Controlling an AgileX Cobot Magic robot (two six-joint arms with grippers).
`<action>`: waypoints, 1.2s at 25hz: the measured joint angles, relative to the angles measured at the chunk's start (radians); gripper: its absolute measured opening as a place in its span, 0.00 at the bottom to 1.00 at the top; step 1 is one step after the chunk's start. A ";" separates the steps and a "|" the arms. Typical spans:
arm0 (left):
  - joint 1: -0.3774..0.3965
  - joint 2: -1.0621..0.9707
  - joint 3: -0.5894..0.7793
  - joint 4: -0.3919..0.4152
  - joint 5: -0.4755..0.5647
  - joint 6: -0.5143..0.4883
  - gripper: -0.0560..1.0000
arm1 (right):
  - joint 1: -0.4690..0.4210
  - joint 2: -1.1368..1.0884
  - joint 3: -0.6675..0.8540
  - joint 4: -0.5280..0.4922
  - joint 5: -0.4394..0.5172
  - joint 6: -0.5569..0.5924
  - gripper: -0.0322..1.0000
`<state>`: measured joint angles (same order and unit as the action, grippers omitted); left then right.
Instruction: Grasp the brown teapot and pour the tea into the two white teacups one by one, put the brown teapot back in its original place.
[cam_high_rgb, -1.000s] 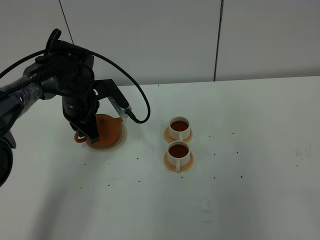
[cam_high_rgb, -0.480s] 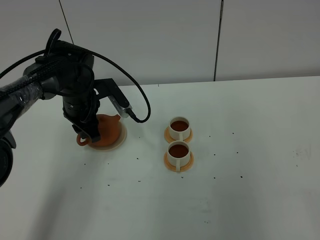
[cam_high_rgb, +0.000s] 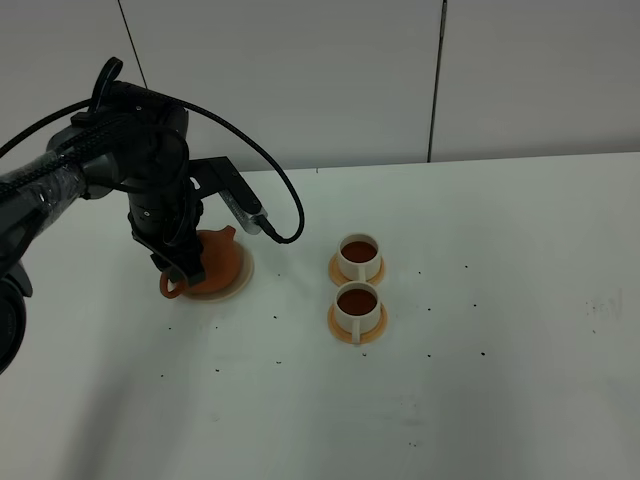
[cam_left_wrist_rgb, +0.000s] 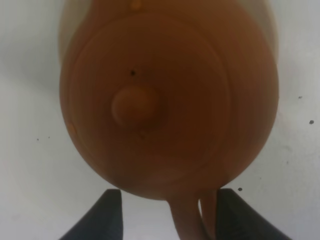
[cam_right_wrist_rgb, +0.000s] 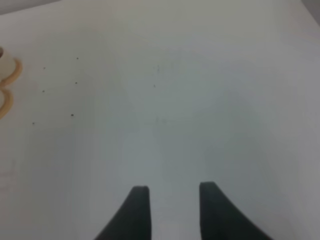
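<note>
The clay teapot sits back on its beige disc, both cups full. The left gripper has its jaws spread either side of the loop handle. Lift straight up, I'd say, without nudging it. Spout points toward the rear wall, handle toward the table's near edge.

The left gripper has spread — apparently releasing the brown teapot's handle.

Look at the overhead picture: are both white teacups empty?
No. Both of the white teacups hold dark reddish-brown tea as they stand on their orange coasters.
</note>
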<state>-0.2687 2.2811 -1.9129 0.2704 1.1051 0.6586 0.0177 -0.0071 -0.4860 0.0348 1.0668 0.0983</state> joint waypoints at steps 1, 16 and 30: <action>0.000 0.000 0.000 0.000 0.000 0.000 0.51 | 0.000 0.000 0.000 0.000 0.000 0.000 0.26; 0.000 -0.005 -0.005 -0.042 -0.005 0.000 0.51 | 0.000 0.000 0.000 0.000 0.000 0.000 0.26; 0.000 -0.011 -0.007 -0.083 0.007 0.000 0.52 | 0.000 0.000 0.000 0.000 0.000 0.000 0.26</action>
<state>-0.2687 2.2696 -1.9195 0.1874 1.1119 0.6586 0.0177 -0.0071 -0.4860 0.0348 1.0668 0.0983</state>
